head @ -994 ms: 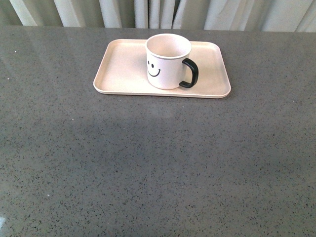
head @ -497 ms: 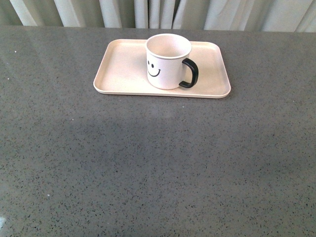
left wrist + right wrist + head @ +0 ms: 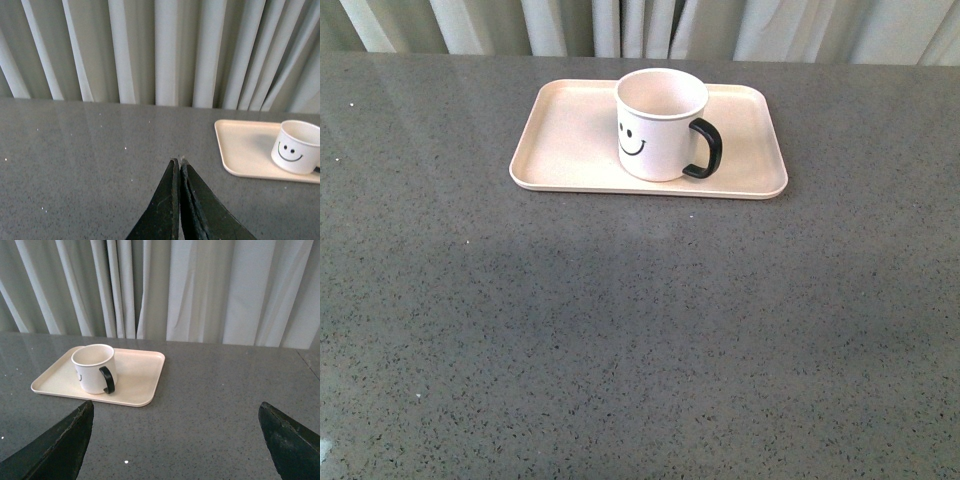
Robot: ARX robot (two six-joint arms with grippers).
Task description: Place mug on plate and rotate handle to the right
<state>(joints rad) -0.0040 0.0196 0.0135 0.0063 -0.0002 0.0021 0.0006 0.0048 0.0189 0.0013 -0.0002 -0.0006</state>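
The cream mug (image 3: 660,124) with a black smiley face stands upright on the pale pink-beige plate (image 3: 565,150), right of the plate's middle. Its black handle (image 3: 705,150) points to the right in the front view. Neither arm shows in the front view. In the left wrist view my left gripper (image 3: 179,162) is shut and empty above bare table, well away from the plate (image 3: 242,150) and mug (image 3: 298,146). In the right wrist view my right gripper (image 3: 175,410) is open and empty, back from the plate (image 3: 137,377), mug (image 3: 93,367) and handle (image 3: 108,380).
The grey speckled table (image 3: 640,330) spreads wide in front of the plate. Pale curtains (image 3: 650,25) hang behind the table's far edge.
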